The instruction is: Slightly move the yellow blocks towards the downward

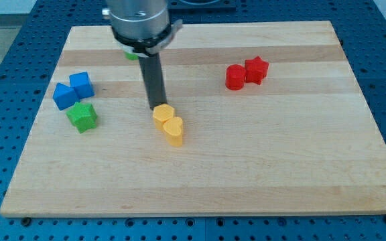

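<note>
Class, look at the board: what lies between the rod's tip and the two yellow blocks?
Nothing. In the camera view my tip sits right at the upper yellow block, which touches the yellow heart-shaped block.

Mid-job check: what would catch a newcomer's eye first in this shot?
First, my tip, the end of the dark rod coming down from the view's top, right at the upper edge of the two touching yellow blocks near the board's middle. Next the clusters: two red blocks at upper right, and two blue blocks above a green block at left.
</note>
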